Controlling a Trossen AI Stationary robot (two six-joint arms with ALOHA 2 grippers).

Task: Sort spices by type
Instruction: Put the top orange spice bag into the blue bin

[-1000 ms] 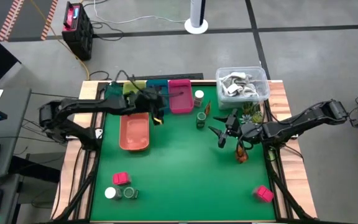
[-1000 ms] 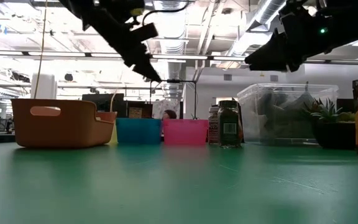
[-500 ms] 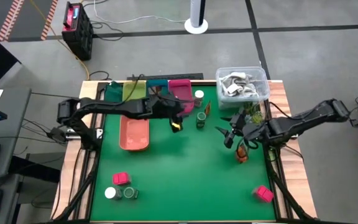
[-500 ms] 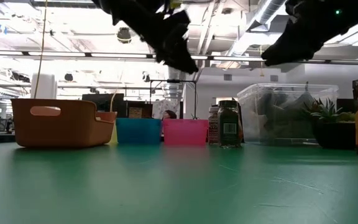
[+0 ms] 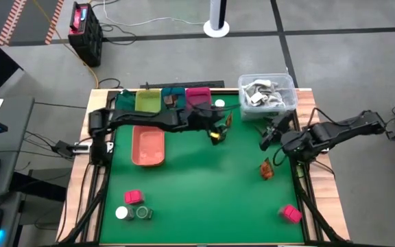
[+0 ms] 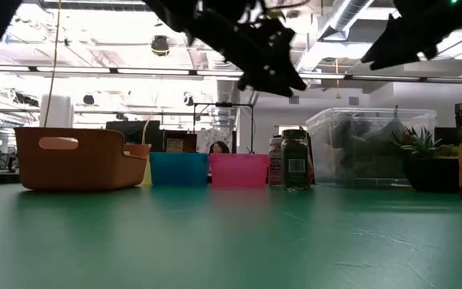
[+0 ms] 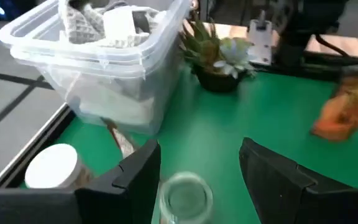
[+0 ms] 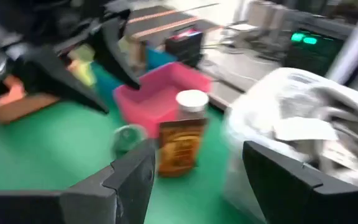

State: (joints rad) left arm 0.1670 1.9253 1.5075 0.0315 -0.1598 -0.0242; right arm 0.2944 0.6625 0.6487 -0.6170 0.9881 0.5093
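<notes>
Now, label by label, from the left edge of the bench to the right:

Near left corner: a pink cube box (image 5: 133, 197), a white-lidded jar (image 5: 121, 213) and a dark green jar (image 5: 142, 213) are sitting bunched together, unsorted.

Trays: an orange tray (image 5: 148, 146) is lying on the green bench (image 5: 197, 185); yellow-green, teal and pink trays (image 5: 197, 97) are lining the far edge.

Left gripper: the left gripper (image 5: 215, 132) is reaching far across from the left. A second ago it was just right of the orange tray; now it is hanging above the far-middle cluster of spices. Its fingers are parted and holding nothing, and the left wrist view is looking at a slant toward a green jar (image 7: 185, 198) between them.

Far-middle cluster: a white-lidded jar (image 5: 219, 105) and a brown packet (image 5: 228, 119) are standing just beside the pink tray, with the green jar (image 6: 296, 160) next to them.

Right gripper: the right gripper (image 5: 269, 134) is pulling back from mid-bench toward the clear tub (image 5: 267, 92) and the small plant (image 6: 423, 156). Its fingers are spread wide and empty.

Right side: a crinkly brown-orange packet (image 5: 267, 169) is lying alone; another pink cube box (image 5: 291, 213) is sitting at the near right corner.

Meaning for the task: judging by the swing, the left arm is lining up to pick the green jar, while the right arm is clearing out of its way. Sorting looks barely begun.
</notes>
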